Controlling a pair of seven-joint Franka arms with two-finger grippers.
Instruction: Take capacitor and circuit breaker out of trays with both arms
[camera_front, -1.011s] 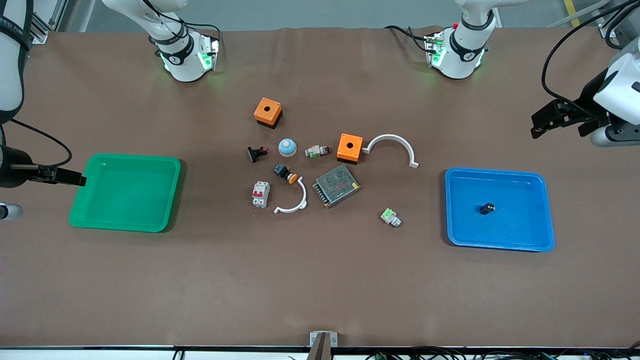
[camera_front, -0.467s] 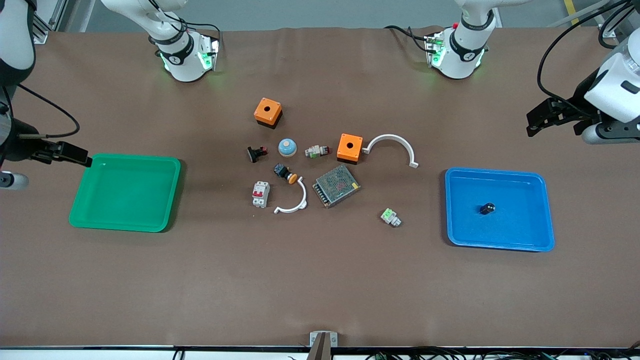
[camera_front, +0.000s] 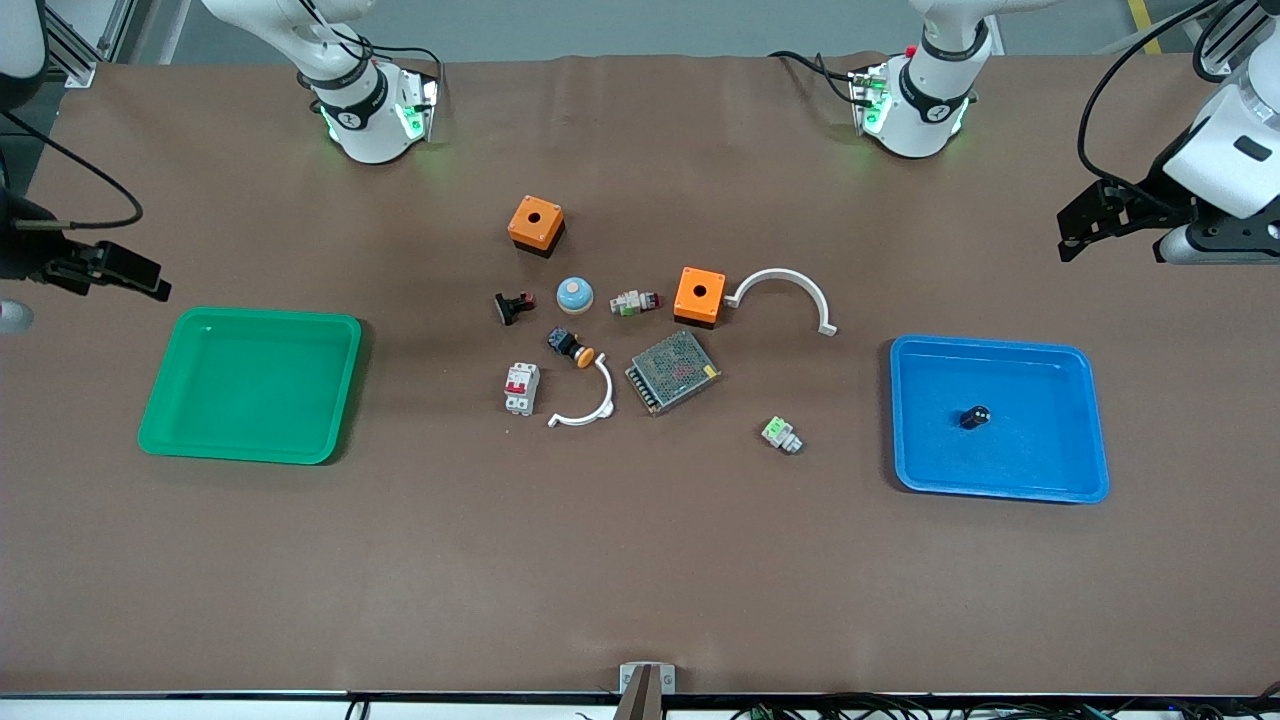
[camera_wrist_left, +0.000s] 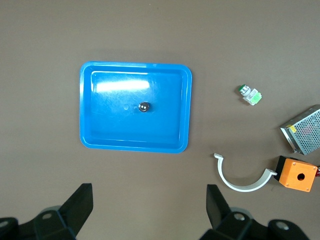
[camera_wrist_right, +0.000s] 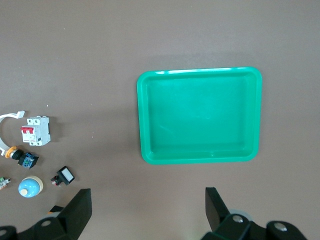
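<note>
Left gripper (camera_front: 1085, 222) is held raised off the table at the left arm's end, above bare tabletop just farther from the front camera than the blue tray (camera_front: 1085, 420). Fingers (camera_wrist_left: 80, 207) are spread wide, nothing between them, nothing touched. In the left wrist view the blue tray (camera_wrist_left: 185, 110) is seen whole below the gripper (camera_wrist_left: 150, 210), with the capacitor (camera_wrist_left: 144, 106) lying near its middle, well apart from every rim. Capacitor (camera_front: 974, 416) is thus in the tray, below and apart from the left gripper.

Right gripper (camera_front: 115, 270) is held raised at the right arm's end, over bare table by the green tray (camera_front: 160, 400) corner. Fingers (camera_wrist_right: 80, 205) are spread wide, nothing gripped. Green tray (camera_wrist_right: 142, 130) is seen with no parts in it.

Breaker (camera_front: 521, 387) lies on the table in the central cluster, well apart from both grippers, just beside a white curved bracket (camera_front: 590, 400) and near the black push-button with orange cap (camera_front: 572, 346). In the right wrist view the breaker (camera_wrist_right: 36, 131) is separated from the green tray by open brown tabletop.
</note>
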